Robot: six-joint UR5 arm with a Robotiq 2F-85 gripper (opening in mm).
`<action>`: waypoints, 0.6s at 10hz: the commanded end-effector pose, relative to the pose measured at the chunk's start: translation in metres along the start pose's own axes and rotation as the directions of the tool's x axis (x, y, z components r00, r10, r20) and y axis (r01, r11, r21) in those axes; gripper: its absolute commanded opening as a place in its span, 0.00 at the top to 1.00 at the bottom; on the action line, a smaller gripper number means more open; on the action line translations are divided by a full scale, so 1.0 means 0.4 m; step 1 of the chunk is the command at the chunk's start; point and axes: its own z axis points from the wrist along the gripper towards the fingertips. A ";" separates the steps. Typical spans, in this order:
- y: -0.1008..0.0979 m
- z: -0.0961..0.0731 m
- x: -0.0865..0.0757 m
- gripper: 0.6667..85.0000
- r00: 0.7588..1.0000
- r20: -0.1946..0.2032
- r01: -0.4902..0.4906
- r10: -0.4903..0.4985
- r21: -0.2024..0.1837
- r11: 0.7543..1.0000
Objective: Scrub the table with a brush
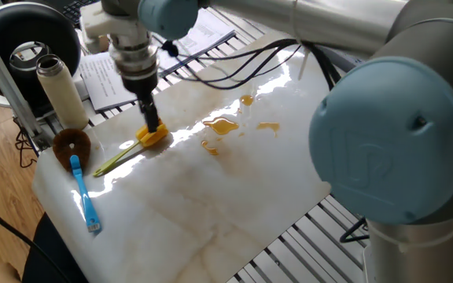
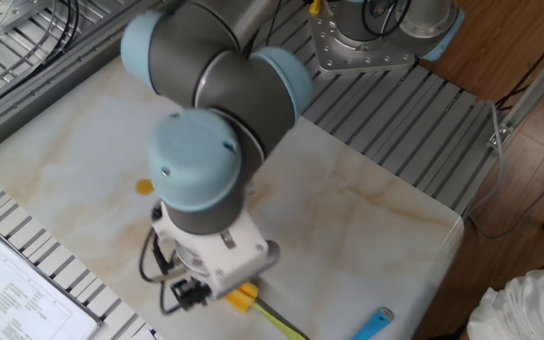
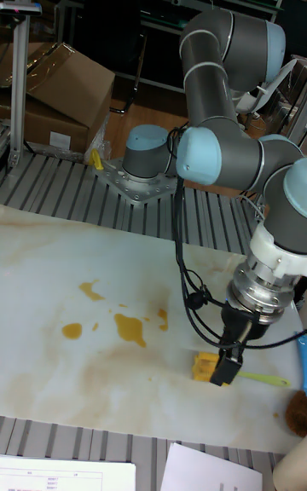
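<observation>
The white marble table (image 1: 211, 204) carries orange-brown stains (image 1: 222, 126) near its middle. The brush (image 1: 154, 136), a chunky yellow head with a thin yellow-green handle running to the lower left, lies flat on the table's left part. My gripper (image 1: 152, 126) points straight down with its dark fingertips at the brush head, touching or almost touching it. In the tall fixed view my gripper (image 3: 223, 369) stands at the head end of the brush (image 3: 205, 365). The jaw opening is not readable. In the other fixed view the arm's wrist covers part of the gripper; the rest of it and the brush (image 2: 241, 299) poke out beneath the wrist.
A blue-handled brush with a round brown head (image 1: 75, 149) lies at the table's left edge. A beige bottle (image 1: 60, 88), papers (image 1: 112, 75) and a black round object (image 1: 30, 35) stand beyond that edge. Grey slatted frame (image 1: 313, 228) surrounds the slab. Cables hang from the wrist.
</observation>
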 end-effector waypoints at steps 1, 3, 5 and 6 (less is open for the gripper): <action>0.015 0.034 -0.067 0.17 0.999 0.047 0.009 -0.009 -0.002 1.000; 0.023 0.060 -0.030 0.17 0.997 0.079 0.025 -0.025 -0.004 1.000; 0.028 0.079 0.013 0.16 0.996 0.083 0.042 -0.042 0.004 0.999; 0.032 0.076 0.033 0.16 0.996 0.080 0.049 -0.050 0.006 0.999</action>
